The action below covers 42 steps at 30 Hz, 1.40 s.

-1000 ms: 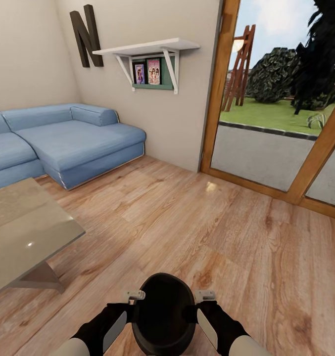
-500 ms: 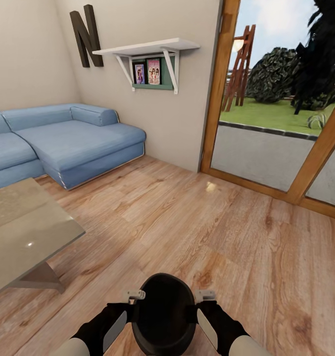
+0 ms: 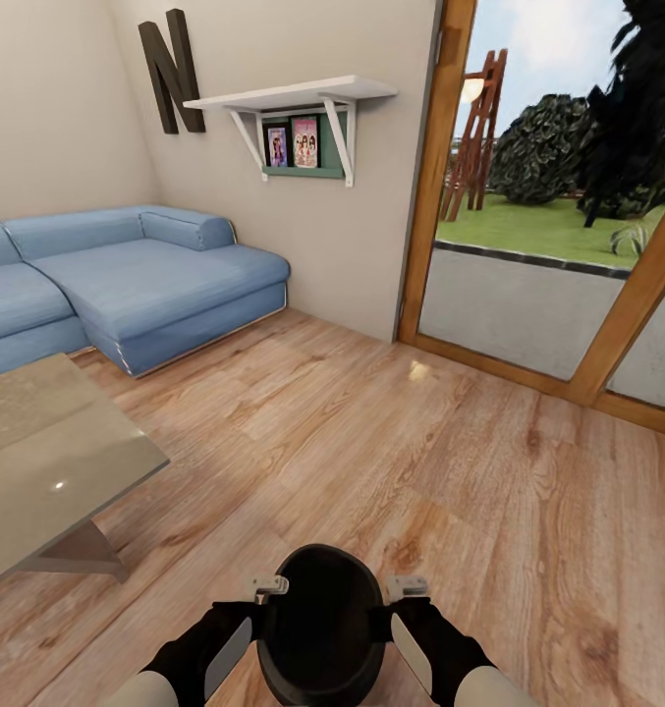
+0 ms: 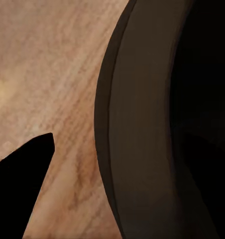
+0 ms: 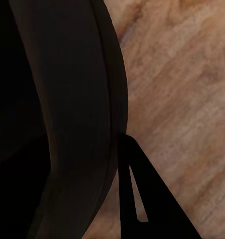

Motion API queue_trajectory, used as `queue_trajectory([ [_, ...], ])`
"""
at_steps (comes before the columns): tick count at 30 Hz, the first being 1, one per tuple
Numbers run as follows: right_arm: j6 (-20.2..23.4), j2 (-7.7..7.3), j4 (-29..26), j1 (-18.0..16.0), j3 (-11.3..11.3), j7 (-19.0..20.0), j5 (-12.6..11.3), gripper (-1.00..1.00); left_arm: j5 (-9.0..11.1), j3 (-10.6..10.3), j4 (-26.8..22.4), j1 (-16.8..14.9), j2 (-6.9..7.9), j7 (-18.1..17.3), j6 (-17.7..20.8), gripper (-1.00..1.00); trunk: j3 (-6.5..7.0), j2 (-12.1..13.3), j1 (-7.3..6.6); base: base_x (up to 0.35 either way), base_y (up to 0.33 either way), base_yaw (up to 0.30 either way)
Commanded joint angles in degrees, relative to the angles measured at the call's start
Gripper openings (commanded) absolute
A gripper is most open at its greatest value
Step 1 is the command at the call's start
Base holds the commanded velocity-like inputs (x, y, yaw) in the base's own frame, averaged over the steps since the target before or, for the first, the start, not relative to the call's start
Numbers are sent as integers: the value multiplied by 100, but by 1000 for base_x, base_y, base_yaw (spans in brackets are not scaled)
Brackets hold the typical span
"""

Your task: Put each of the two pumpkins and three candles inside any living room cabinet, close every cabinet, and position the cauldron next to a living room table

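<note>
The black cauldron (image 3: 322,628) hangs low in front of me over the wood floor, its wide mouth facing up. My left gripper (image 3: 264,601) grips its left rim and my right gripper (image 3: 395,599) its right rim. In the left wrist view the cauldron's wall (image 4: 142,124) runs close by, with one dark finger (image 4: 23,172) outside it. The right wrist view likewise has the cauldron (image 5: 77,99) with one finger (image 5: 142,199) against its outer side. The inner fingers are hidden. The grey table (image 3: 37,462) stands to the left, a short way from the cauldron. Pumpkins, candles and cabinet are out of view.
A blue corner sofa (image 3: 145,285) stands behind the table along the left wall. A white wall shelf (image 3: 293,98) hangs above. Wood-framed glass doors (image 3: 528,295) close off the right side. Open plank floor (image 3: 391,442) stretches ahead.
The cauldron has edged very slightly to the left between the grippers. Nothing else has visibly moved.
</note>
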Motion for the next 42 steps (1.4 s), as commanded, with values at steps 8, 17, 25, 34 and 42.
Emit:
queue_trajectory([
  [8, 16, -1, -11, 0, 47, -38, -135, -100, 61, -202, -16, -3, 5, 57, 6, -100, -5, -2, -1, 0, 0, 0],
  [17, 16, -2, -12, 1, 47, -38, -135, -100, 61, -258, -23, -3, 5, 54, 5, -100, -5, -2, -1, 0, 0, 0],
  [25, 16, 0, -14, -1, 47, -38, -135, -100, 61, -258, -23, -3, -3, 58, 10, -100, 150, 7, -19, 0, 0, 0],
  [34, -28, -26, -27, 7, 47, 29, -135, -100, 66, -256, -15, -3, 3, 58, 3, -100, 239, 13, -29, 0, 0, 0],
  [42, -34, -41, -54, 8, 41, 65, -135, -100, 70, -256, 13, -3, 5, 66, -86, -100, 261, 14, -32, 0, 0, 0],
])
